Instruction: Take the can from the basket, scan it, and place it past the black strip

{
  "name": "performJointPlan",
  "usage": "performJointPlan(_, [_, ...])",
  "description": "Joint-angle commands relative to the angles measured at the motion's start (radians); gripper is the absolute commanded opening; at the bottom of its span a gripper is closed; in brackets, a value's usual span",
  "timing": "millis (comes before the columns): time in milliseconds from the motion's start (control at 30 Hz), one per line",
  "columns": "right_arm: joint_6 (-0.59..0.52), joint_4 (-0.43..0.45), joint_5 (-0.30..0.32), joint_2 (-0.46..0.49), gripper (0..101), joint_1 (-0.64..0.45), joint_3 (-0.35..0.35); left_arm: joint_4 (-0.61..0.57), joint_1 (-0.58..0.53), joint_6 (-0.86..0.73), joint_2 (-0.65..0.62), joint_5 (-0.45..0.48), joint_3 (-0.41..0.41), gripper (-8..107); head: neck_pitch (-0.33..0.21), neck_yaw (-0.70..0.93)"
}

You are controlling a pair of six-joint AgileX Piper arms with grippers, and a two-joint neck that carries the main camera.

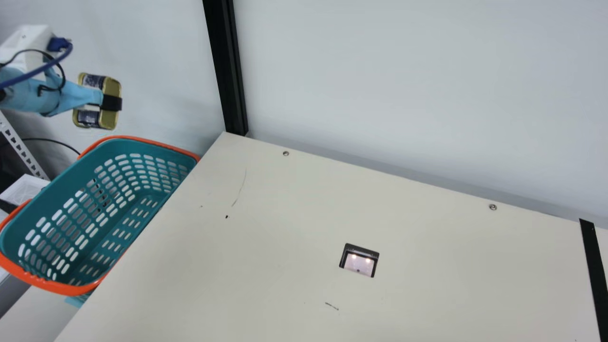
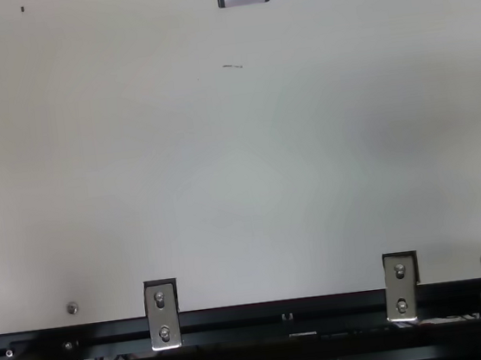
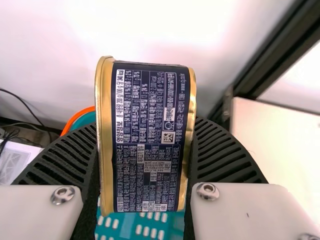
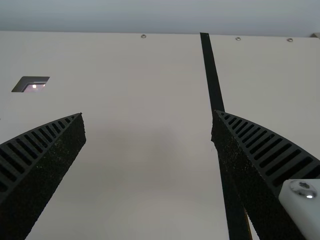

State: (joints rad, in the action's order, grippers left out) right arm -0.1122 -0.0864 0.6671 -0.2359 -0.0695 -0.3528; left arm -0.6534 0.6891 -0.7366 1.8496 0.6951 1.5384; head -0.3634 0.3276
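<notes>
**Left claw (image 1: 112, 103) pinching the can (image 1: 110, 87), upper left of the main view; right claw (image 4: 148, 114) spread.**
Main view: the can appears above the rim of the basket (image 1: 57, 286), apart from it; a black finger crosses the can's golden face, hiding part of it, and the left edge cuts off both arm and basket. The scanner (image 1: 359, 263) lies in the tabletop (image 1: 427, 294) right of centre; the black strip (image 1: 593, 270) is cropped at lower right. Left wrist view: the can's dark printed side stands between two ribbed fingers, masking some of the basket. Right wrist view: one finger covers part of the strip; nothing is gripped. Top view: the scanner is clipped at the upper edge.
</notes>
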Motion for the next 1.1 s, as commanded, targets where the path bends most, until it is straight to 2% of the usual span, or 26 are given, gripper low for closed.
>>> performJointPlan(0, [0.0,0.0,0.0,0.0,101,0.0,0.0,0.004,-0.002,0.045,-0.05,0.065,-0.002,10,-0.027,0.034])
performJointPlan(500, [0.0,0.001,0.0,0.0,101,0.0,0.0,-0.013,-0.004,0.262,-0.282,0.514,-0.01,10,-0.027,0.034])
performJointPlan(800, [0.0,0.001,0.0,0.0,101,0.0,0.0,-0.038,-0.101,0.4,-0.403,0.525,-0.184,10,-0.027,0.034])
performJointPlan(1067, [0.0,0.001,0.0,0.0,101,0.0,0.0,-0.07,-0.176,0.586,-0.502,0.525,-0.286,10,-0.027,0.034])
